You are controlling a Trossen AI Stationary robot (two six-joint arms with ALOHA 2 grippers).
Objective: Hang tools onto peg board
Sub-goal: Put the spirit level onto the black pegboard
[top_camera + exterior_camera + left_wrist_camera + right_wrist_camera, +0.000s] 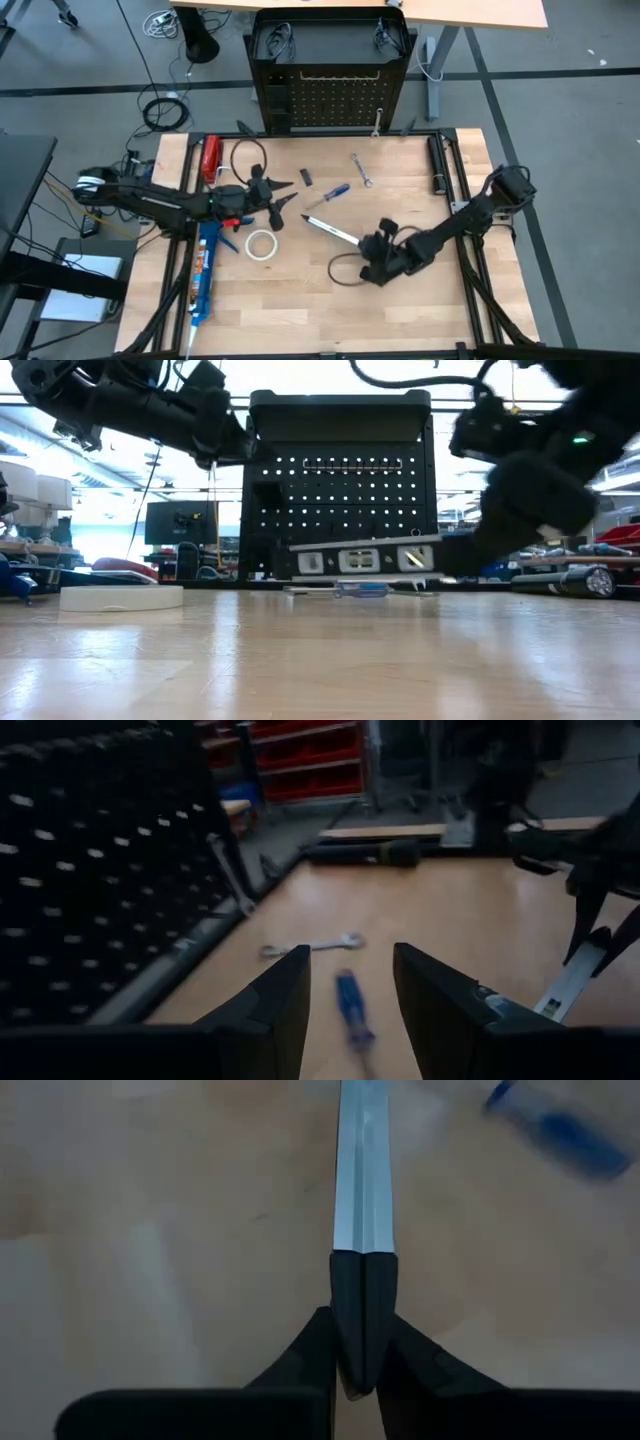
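The black peg board (335, 95) stands upright at the table's far edge; one silver wrench (377, 122) hangs on it. A second wrench (362, 170), a blue-handled screwdriver (330, 195) and a white tape roll (262, 244) lie on the table. My right gripper (368, 245) is shut on a small silver spirit level (330, 228) with black end caps. My left gripper (288, 200) hovers open above the table left of centre. In its wrist view the screwdriver (350, 1010) lies below and beyond its fingers, untouched. My right gripper pinches the level's black end cap (365, 1310) between its two fingers, coming slanting down from the table's right and far side. The bar runs straight on from the fingers toward the far left. In the low view the level (365, 558) hangs nearly horizontal, clear of the table.
A long blue caulking gun (203, 275) and a red-handled tool (210, 158) lie along the left edge. Black cable loops lie at the far left (247, 158) and by my right gripper (364, 244). A small black piece (307, 176) lies near the centre.
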